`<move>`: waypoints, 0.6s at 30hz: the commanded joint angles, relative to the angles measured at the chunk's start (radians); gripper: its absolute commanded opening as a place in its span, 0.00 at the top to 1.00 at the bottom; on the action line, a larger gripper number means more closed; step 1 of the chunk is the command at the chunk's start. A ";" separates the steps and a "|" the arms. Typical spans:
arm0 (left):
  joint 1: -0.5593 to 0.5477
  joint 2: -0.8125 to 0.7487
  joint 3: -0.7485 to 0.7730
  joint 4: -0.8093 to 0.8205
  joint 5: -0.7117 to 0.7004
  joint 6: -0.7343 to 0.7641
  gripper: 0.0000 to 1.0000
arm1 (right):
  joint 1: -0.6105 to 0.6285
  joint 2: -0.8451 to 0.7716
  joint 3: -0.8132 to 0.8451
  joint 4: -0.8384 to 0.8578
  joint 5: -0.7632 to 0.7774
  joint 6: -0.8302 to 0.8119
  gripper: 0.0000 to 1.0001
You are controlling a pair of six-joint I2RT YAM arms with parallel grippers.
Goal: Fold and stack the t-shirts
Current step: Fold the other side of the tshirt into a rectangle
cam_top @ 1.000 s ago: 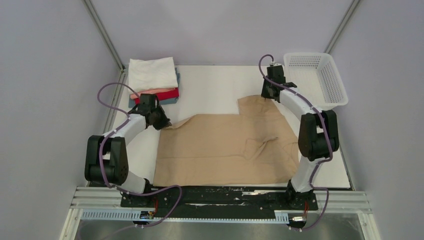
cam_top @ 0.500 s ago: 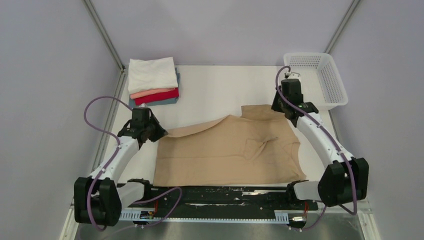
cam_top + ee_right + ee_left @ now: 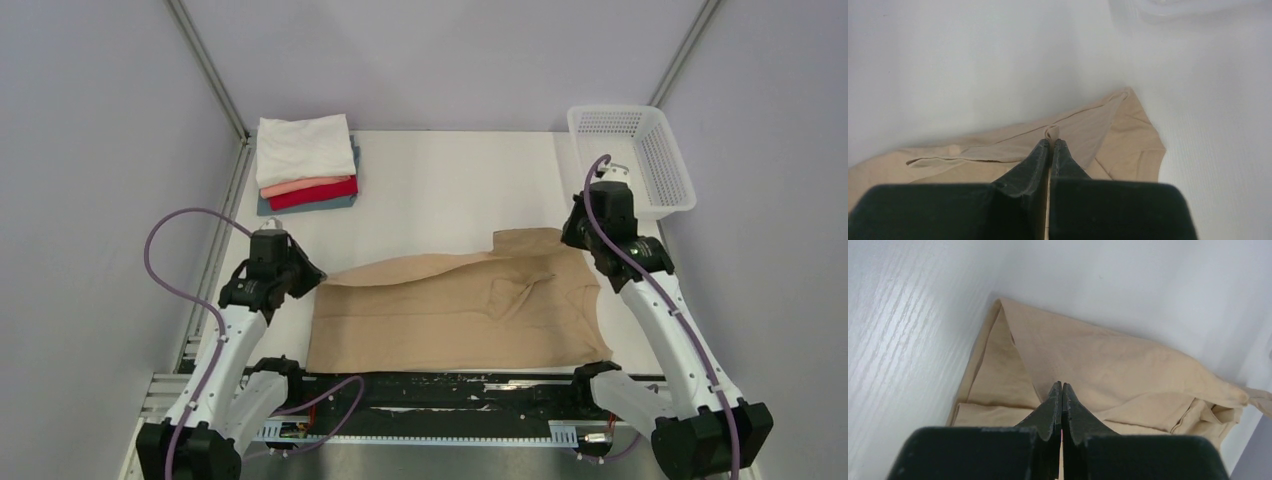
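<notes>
White table (image 3: 450,190) spreads beyond the tan t-shirt (image 3: 450,315); both arms' jaws clamped on its far edge.

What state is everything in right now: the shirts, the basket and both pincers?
tan t-shirt: half-folded, far edge raised and held at both ends, near part lying flat.
left pincer: shut on the tan t-shirt's far-left edge.
right pincer: shut on the tan t-shirt's far-right edge.
folded stack: folded and piled at far left, white on top, untouched.
basket: upright at far right, nothing visible inside.
</notes>
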 commanded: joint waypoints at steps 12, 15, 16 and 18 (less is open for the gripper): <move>-0.003 -0.094 -0.063 -0.150 -0.141 -0.116 1.00 | 0.004 -0.190 -0.176 -0.331 0.080 0.239 0.94; -0.003 -0.084 -0.077 -0.161 -0.171 -0.137 1.00 | 0.003 -0.195 -0.234 -0.386 0.138 0.315 0.81; -0.003 -0.080 -0.076 -0.172 -0.178 -0.150 1.00 | 0.004 -0.196 -0.248 -0.397 0.147 0.336 0.80; -0.003 -0.080 -0.079 -0.209 -0.196 -0.173 0.99 | 0.003 -0.207 -0.241 -0.412 0.156 0.364 0.75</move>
